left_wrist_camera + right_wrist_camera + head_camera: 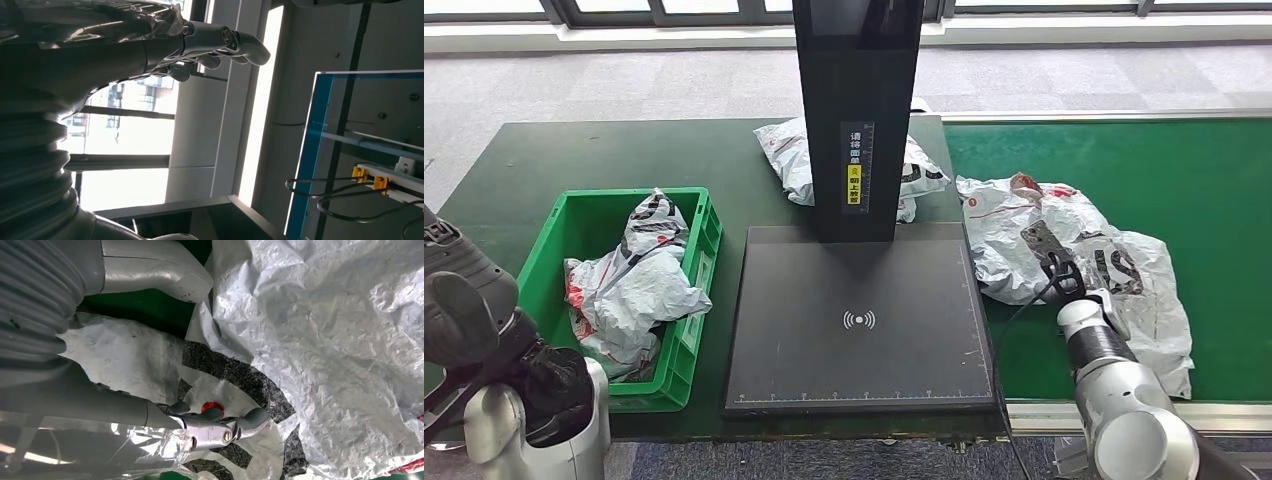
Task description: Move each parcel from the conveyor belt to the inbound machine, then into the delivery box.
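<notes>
Two crumpled white-grey parcels lie overlapping on the green conveyor belt (1204, 170): one (1004, 215) near the scanner, one with black print (1139, 285) nearer me. My right hand (1048, 252) reaches over where they overlap. Up close, its fingers (215, 426) rest on the printed parcel (150, 360) while the thumb (160, 272) stands apart above it; nothing is gripped. The inbound machine's black plate (854, 340) is bare. A green delivery box (624, 192) holds several parcels (639, 285). My left hand (210, 47) is raised and holds nothing, its fingers extended and bent at the tips.
The machine's black pillar (857, 120) rises behind the plate, with another parcel (786, 155) lying behind it. My left arm (484, 330) hangs at the table's near left corner, beside the box. The dark green tabletop (574, 150) stretches behind the box.
</notes>
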Robot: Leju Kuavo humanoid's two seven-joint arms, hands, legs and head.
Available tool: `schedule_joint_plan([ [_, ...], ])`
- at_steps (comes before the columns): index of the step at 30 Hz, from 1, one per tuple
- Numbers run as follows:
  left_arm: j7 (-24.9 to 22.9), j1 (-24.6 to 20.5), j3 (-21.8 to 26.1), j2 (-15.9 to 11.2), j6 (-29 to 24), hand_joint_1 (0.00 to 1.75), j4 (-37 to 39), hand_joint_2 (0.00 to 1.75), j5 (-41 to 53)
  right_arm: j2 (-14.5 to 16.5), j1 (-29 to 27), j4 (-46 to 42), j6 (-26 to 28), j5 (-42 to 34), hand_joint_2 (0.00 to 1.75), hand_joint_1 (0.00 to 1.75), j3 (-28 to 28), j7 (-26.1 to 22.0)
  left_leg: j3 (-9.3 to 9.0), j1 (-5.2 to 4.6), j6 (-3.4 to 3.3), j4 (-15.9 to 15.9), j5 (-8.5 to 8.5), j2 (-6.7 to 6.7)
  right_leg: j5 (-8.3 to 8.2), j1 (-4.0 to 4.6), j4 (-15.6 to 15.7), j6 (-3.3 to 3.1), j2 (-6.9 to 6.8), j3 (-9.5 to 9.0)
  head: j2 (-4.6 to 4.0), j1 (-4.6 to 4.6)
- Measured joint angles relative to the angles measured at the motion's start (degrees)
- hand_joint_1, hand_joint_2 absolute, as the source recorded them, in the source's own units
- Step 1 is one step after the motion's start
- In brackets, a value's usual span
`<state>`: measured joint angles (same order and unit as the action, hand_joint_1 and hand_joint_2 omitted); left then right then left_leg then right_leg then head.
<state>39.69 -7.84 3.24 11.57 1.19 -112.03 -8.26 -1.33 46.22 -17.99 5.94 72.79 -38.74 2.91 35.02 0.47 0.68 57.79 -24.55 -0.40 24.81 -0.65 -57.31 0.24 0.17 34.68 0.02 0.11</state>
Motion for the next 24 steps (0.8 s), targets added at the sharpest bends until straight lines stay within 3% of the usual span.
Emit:
schedule_joint_plan([
  [3,0.2,0.4,-0.1,0.0,-0.3,0.00,-0.1,1.75,0.3,0.0,0.0,0.0,-1.3,0.3,1.75,0.00,0.1,2.0,0.00,0.00,0.00,0.0,0.00,0.00,0.00,0.00,0.0,0.00,0.00,0.00,0.00,0.00],
  [7,0.4,0.7,-0.7,-0.1,-0.3,0.00,0.1,1.75,0.7,0.0,0.0,0.3,-7.9,0.7,1.75,0.00,0.2,6.5,0.00,0.00,0.00,0.0,0.00,0.01,0.00,0.00,0.0,0.00,0.01,0.01,0.00,0.00],
  [12,0.4,0.5,-1.2,-0.5,-0.3,0.00,0.6,1.75,0.9,-0.1,0.0,0.8,-13.9,0.7,1.75,0.00,0.6,8.0,-0.01,0.00,0.00,0.0,0.00,0.03,0.00,0.01,0.0,0.00,0.02,0.02,0.00,0.00],
  [24,0.4,0.5,-1.3,-0.9,-0.3,0.00,0.7,1.75,0.9,-0.1,0.0,0.9,-15.3,0.6,1.75,0.00,1.3,8.4,-0.01,0.00,0.00,0.0,0.00,0.03,0.00,0.00,0.0,0.00,0.03,0.02,0.00,0.00],
])
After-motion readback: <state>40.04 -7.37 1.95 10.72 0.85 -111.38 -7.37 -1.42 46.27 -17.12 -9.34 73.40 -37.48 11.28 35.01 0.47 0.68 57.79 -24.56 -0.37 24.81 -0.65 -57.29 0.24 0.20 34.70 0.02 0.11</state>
